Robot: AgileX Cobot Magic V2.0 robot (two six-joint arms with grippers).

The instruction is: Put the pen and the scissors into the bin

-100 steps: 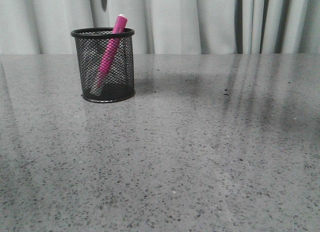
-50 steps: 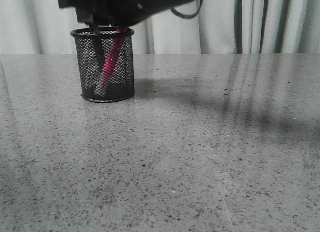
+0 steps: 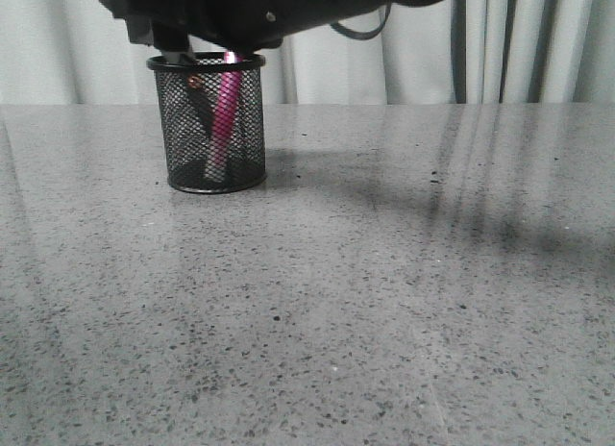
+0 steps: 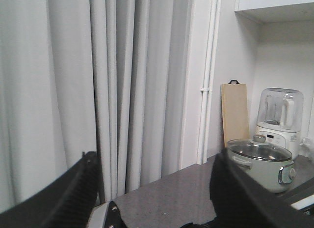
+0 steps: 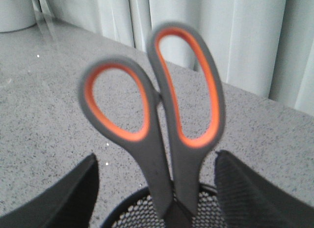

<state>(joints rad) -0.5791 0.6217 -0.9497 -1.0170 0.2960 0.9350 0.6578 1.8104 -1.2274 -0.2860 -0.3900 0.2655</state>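
**Releasing scissors into the bin**

We see the right arm [image 3: 279, 9] directly above the bin [image 3: 213, 124], jaws spread either side of the upright scissors [image 5: 162, 125], blades down inside beside the pen [image 3: 224, 114]. They are opening, letting the scissors go.

the table [image 3: 384, 302] is a grey speckled stone-like slab, glossy, with faint reflections. the bin [image 3: 212, 124] stands upright on it at the far left, its base flat on the surface, a shadow stretching right.
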